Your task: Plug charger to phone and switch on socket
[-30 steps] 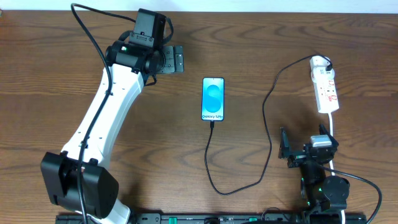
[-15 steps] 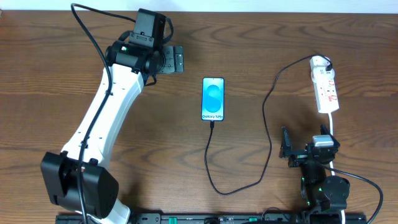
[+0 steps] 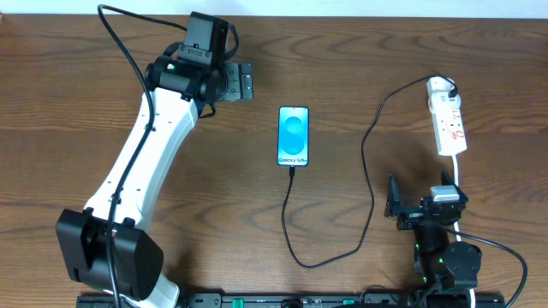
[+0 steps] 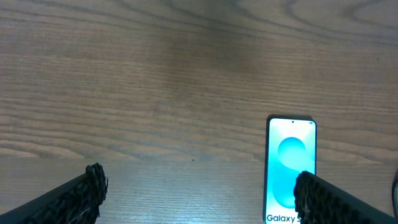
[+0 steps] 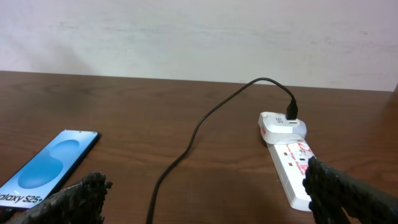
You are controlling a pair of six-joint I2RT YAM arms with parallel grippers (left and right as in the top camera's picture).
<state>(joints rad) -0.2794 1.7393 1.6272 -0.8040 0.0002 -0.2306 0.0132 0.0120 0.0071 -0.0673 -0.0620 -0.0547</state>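
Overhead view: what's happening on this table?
Neither arm is handling anything. The left gripper hangs open over bare table beside the phone, and the right gripper sits open near the front edge, short of the socket. The phone lies face up, screen lit; the charger cable runs from its bottom edge in a loop to the white adapter in the socket, so it looks plugged in. Whether the socket's switch is on cannot be told.

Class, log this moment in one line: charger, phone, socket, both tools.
charger: tip at bottom edge of phone, adapter end in socket | socket switch: cannot tell | left tool: open, empty | right tool: open, empty
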